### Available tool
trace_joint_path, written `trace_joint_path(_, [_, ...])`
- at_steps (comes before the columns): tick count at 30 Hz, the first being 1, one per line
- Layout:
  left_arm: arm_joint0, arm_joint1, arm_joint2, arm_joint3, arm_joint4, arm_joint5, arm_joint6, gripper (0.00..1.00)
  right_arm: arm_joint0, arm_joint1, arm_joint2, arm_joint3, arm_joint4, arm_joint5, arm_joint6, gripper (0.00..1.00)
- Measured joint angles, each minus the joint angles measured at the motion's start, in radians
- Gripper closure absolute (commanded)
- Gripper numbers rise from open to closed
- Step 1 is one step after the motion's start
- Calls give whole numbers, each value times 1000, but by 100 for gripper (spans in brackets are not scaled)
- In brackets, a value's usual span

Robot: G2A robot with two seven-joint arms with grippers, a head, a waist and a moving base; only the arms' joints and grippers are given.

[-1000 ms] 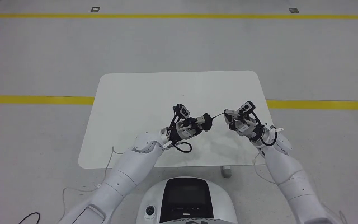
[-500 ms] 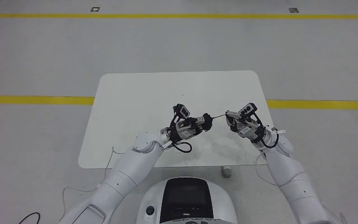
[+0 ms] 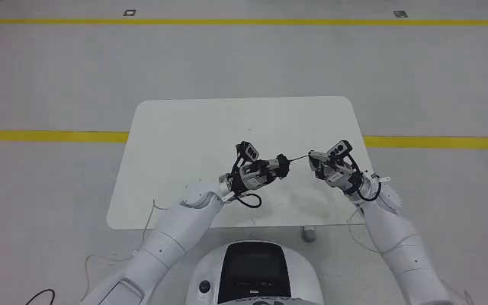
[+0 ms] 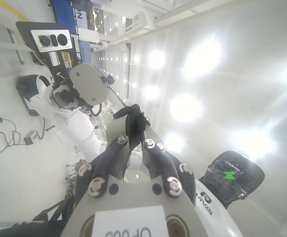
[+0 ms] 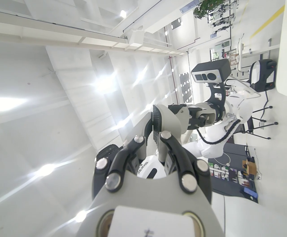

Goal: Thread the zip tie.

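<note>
Top view: slim black zip tie (image 3: 297, 158) spans pinched fingers (image 3: 281, 166).

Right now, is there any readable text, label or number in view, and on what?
Left gripper label: upside down, cut off by the edge, no whole word reads.
Right gripper label: cut off, unreadable.
Blue background sign: mostly hidden, unreadable.

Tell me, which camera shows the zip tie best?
The top view: the zip tie spans between left gripper and right gripper. Left wrist view catches one stretch; right wrist view hides it within shut fingers.
</note>
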Motion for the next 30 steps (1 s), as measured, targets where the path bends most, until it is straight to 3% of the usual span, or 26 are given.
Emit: trace_joint_path(30, [0,0,0,0,0,0,0,100,-1,2,12,10,-19,4,-15,100])
